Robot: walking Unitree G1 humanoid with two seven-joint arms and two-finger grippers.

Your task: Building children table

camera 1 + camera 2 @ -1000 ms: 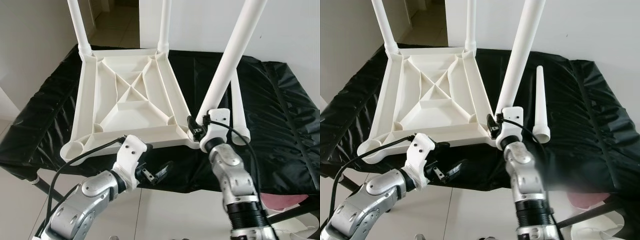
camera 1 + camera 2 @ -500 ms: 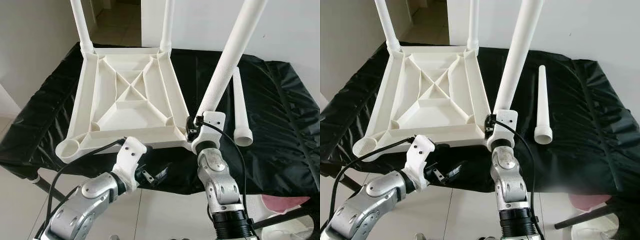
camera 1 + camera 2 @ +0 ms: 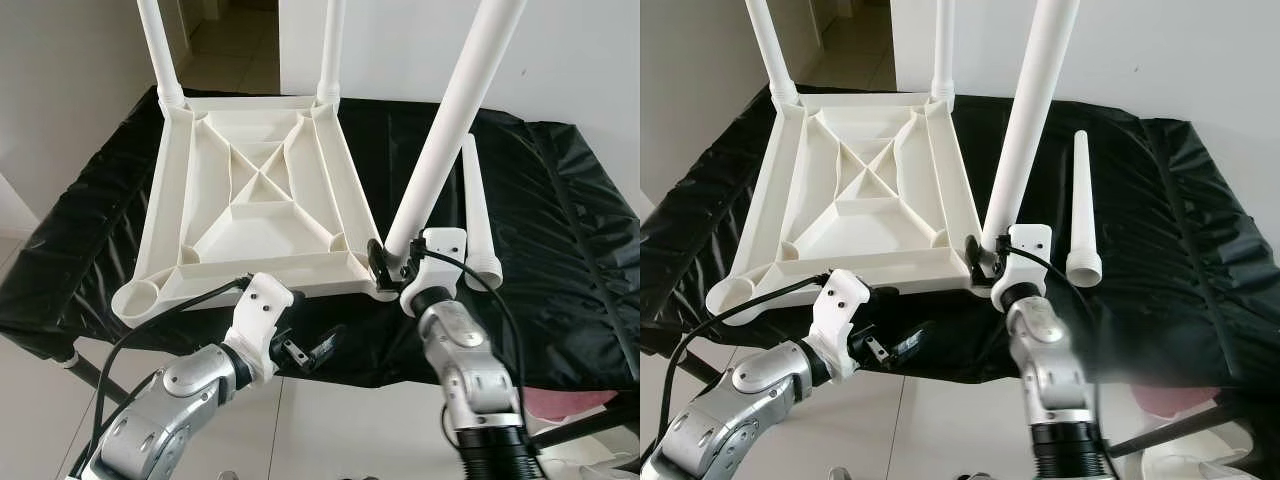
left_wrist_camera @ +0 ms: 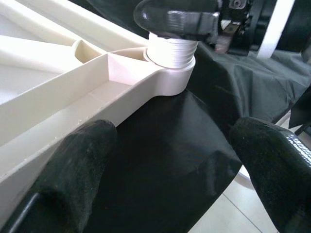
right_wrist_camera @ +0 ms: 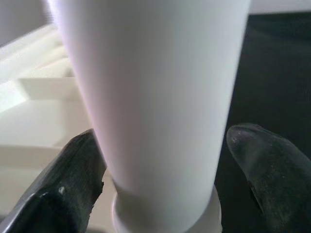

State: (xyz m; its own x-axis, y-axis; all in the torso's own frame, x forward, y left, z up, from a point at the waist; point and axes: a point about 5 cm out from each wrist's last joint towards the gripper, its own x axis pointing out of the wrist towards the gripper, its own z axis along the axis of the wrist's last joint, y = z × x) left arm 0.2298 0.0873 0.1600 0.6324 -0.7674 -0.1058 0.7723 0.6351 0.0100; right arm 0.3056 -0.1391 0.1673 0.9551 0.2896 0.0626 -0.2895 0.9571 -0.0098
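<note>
Our right gripper sits at the foot of a white leg, its fingers spread either side, with a gap on one side, so not clamped. That leg stands in the tabletop's near corner socket, at five o'clock on the upturned top. Its long axis rises toward one o'clock, leaning away from the top, thick end down. To do this step well, we judge the leg should be straightened before it is turned or pressed home. Our left gripper hangs open below the near edge. A spare leg lies on the black cover, pointing to twelve o'clock.
</note>
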